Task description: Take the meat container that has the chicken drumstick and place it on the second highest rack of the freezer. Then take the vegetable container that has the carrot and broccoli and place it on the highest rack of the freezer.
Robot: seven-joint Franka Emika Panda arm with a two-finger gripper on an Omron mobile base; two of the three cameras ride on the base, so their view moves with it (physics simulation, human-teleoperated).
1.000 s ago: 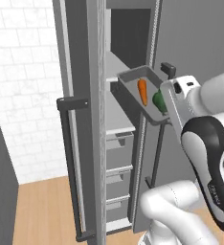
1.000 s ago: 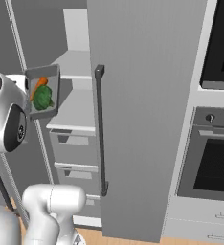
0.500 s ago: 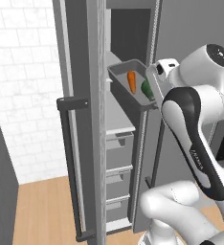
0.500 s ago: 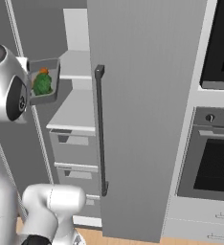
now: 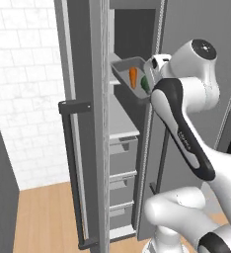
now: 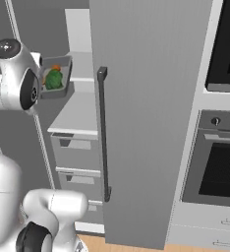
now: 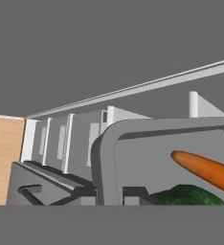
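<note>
Since half a second ago the tray (image 5: 129, 74) has gone higher and further into the open freezer (image 5: 125, 123), and the arm's elbow has swung up beside it. In the left base view the arm rises from the lower right, bends sharply at the dark joint, and its rounded white wrist sits level with the tray, just in front of the freezer's right door edge. The gripper (image 5: 152, 66) is clamped on the tray's near rim, jaws closed on it, holding the tray tilted with its far end toward the freezer's interior.

Inside the tray the carrot (image 5: 133, 77) lies lengthwise near the middle, and the broccoli (image 5: 144, 83) sits at the end nearest the gripper, touching the tray wall. From the right base view the tray (image 6: 59, 61) hangs above the shelf board (image 6: 77, 115) that tops the grey drawers (image 6: 76, 152), with the broccoli (image 6: 53, 79) in front of the carrot (image 6: 56, 68). The hand view looks along the tray (image 7: 109, 148), with the carrot (image 7: 205, 170) at right and the broccoli (image 7: 185, 195) at the bottom edge.

No writing or labels can be read on the freezer, the tray or the oven (image 6: 220, 167) at right.
</note>
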